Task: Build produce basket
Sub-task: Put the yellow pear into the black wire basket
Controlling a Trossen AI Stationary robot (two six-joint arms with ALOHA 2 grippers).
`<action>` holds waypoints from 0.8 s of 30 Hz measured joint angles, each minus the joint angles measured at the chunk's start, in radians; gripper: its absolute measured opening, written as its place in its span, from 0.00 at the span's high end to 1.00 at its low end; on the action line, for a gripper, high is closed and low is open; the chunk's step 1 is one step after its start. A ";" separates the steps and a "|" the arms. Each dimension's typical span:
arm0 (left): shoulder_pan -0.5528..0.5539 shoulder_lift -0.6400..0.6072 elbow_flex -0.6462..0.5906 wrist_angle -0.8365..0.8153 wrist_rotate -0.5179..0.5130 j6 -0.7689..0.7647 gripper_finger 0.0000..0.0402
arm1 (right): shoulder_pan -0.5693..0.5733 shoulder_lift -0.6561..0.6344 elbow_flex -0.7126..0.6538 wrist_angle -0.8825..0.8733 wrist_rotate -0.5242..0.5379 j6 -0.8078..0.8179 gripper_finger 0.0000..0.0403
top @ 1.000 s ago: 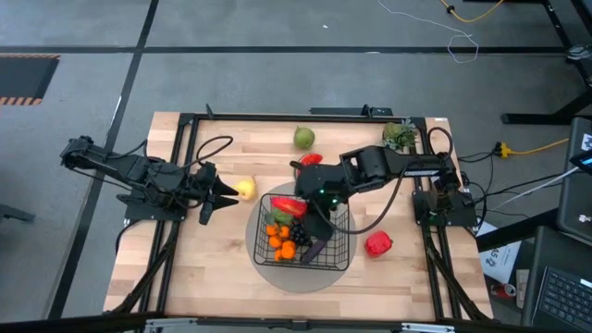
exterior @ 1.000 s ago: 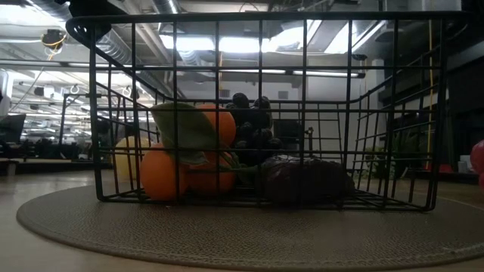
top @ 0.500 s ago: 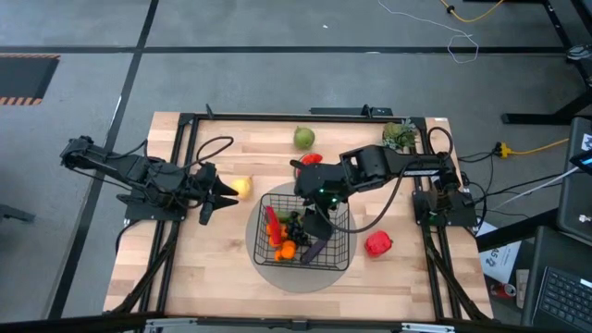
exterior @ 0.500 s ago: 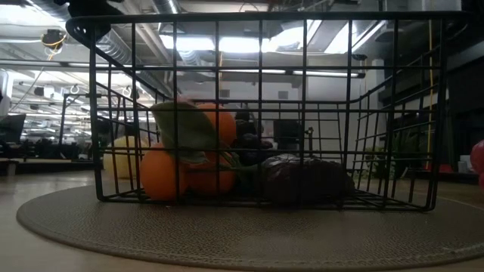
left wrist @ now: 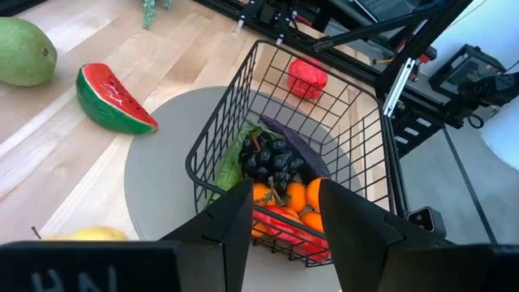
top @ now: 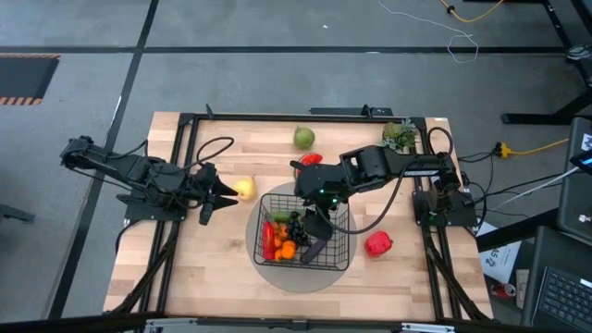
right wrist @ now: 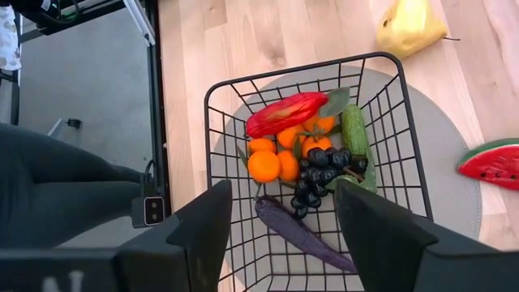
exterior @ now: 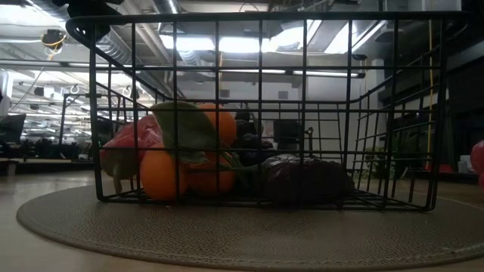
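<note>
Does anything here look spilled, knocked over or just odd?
Nothing stands out. The basket sits upright on its grey disc, with fruit piled inside. The watermelon slice and pear simply lie on the table, not yet packed.

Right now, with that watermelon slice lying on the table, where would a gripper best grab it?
Probably across the middle of the watermelon slice, coming straight down, one finger on the rind side and one on the cut edge. It lies flat with a red face up and the green rind along one edge, so the middle looks easier to pinch than the tapered tips. The right gripper, open over the basket, is nearest.
</note>
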 joint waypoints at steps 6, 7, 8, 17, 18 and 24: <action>0.000 0.000 0.000 -0.001 0.000 0.000 0.66 | 0.000 0.000 0.000 0.000 0.000 0.000 0.45; 0.000 0.000 0.000 -0.004 0.000 0.000 0.66 | 0.000 0.000 0.000 0.000 0.000 0.000 0.45; 0.000 0.000 0.000 -0.008 0.000 0.000 0.66 | 0.000 0.000 0.000 0.000 0.000 0.000 0.45; 0.000 0.003 0.000 -0.116 -0.109 -0.015 0.66 | 0.000 0.000 0.000 0.001 0.000 -0.002 0.45; 0.000 0.008 0.000 -0.126 -0.120 -0.029 0.66 | 0.000 0.000 0.000 0.001 0.001 -0.003 0.45; 0.000 0.049 0.001 -0.259 -0.130 -0.177 0.66 | 0.000 0.000 0.000 0.002 0.001 -0.003 0.45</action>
